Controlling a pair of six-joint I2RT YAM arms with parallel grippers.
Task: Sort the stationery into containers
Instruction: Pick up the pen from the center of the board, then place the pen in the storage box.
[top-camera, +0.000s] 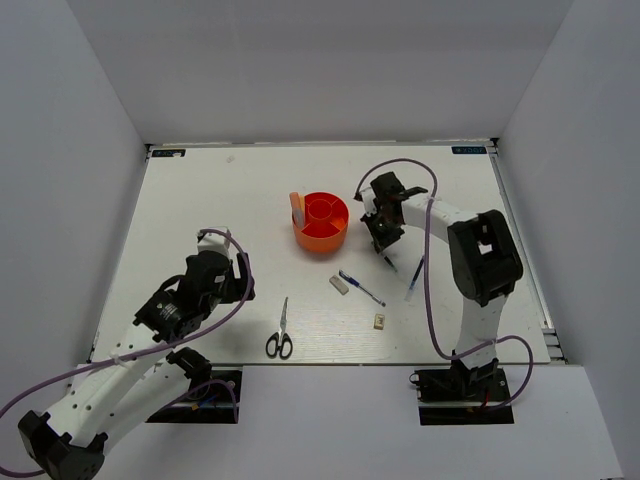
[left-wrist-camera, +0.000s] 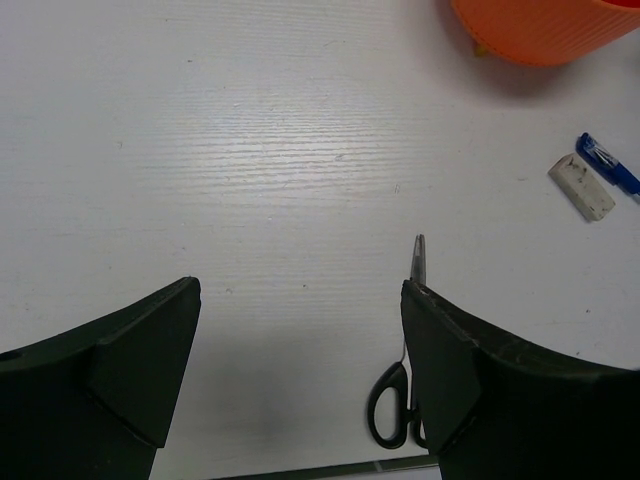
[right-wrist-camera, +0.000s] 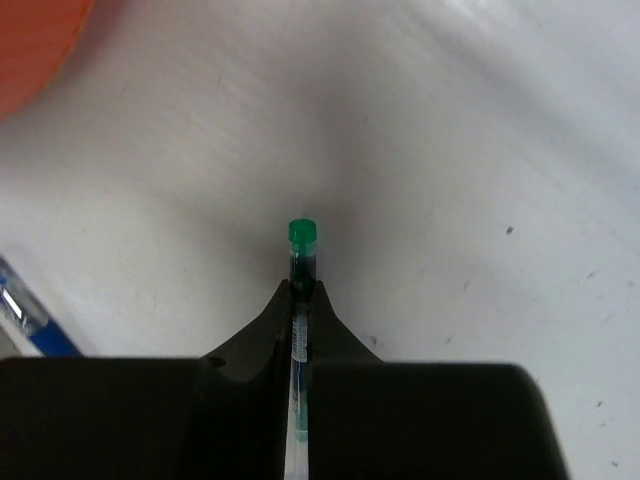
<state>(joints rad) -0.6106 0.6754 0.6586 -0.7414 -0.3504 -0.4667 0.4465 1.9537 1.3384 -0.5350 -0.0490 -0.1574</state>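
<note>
Orange tub (top-camera: 321, 222) is set mid-table; the right gripper (right-wrist-camera: 300, 300), just right of it, is clamped on a green-capped pen (right-wrist-camera: 302, 240), held low over the surface; the left gripper (left-wrist-camera: 300, 290) is spread apart and empty beside the scissors (top-camera: 281, 335). In front of the tub are laid the scissors, a blue pen (top-camera: 362, 289), a second pen (top-camera: 413, 278), the eraser (top-camera: 340, 285) and the cube (top-camera: 379, 321).

Risks, as judged: the green-capped pen is pinched by narrow tips and may be pivoted or slipped in transit; it may be released across a divider or the rim instead of into a compartment; the light tub may be shoved by a low approach.

The table (top-camera: 200, 200) is white, matte and faintly grained; it is enclosed by plain white walls (top-camera: 320, 70) on three sides.
</note>
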